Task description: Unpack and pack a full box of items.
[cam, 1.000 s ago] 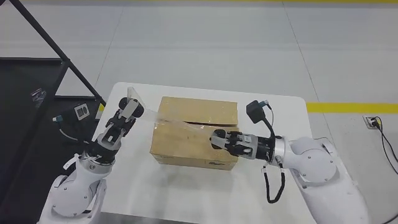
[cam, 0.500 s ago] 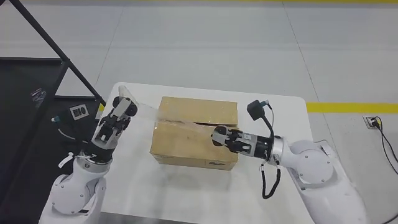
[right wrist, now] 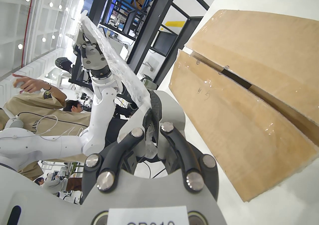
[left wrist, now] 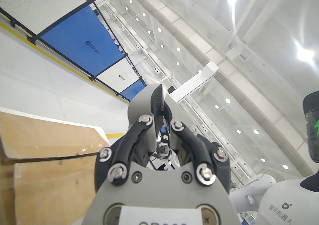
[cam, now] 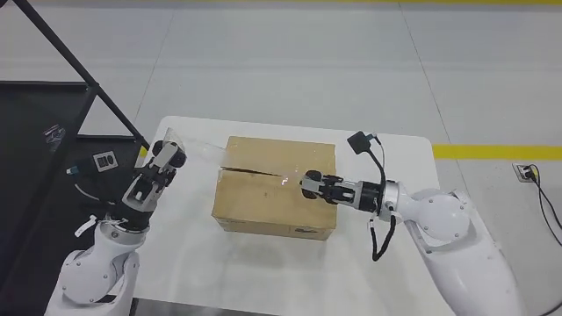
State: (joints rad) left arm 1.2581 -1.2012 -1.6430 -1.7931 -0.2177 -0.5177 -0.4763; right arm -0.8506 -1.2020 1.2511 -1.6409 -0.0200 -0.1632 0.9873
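Room: pale grey floor [cam: 290, 61] with a yellow line [cam: 492, 151] painted across it; a black metal frame [cam: 53, 44] stands off to my left.
Surface: white, smooth and matte, with rounded corners [cam: 378, 154].
Box: plain brown cardboard box [cam: 272, 202], rectangular, near the middle of the surface. Its two top flaps are down, with a narrow dark seam [cam: 255, 171] between them. The near flap has a slight gloss and a few small pen marks.
Tape strip: a long clear tape strip [right wrist: 113, 56], crinkled and shiny, stretched in the air from my right claw over to my left one, off the box top.
Left claw: my left claw [left wrist: 162, 104] sits above the surface's left part, beside the box and apart from it. Its grey fingers and ribbed black pads are pressed together on the far end of the tape strip.
Right claw: my right claw [right wrist: 150, 109] hovers over the box top next to the seam, fingers closed tight and pinching the near end of the tape strip.
Change: over the last second my left claw has drawn outward, away from the box. My right claw has shifted across the lid toward the seam. The strip, which earlier sagged across the lid, now runs straighter between the two.
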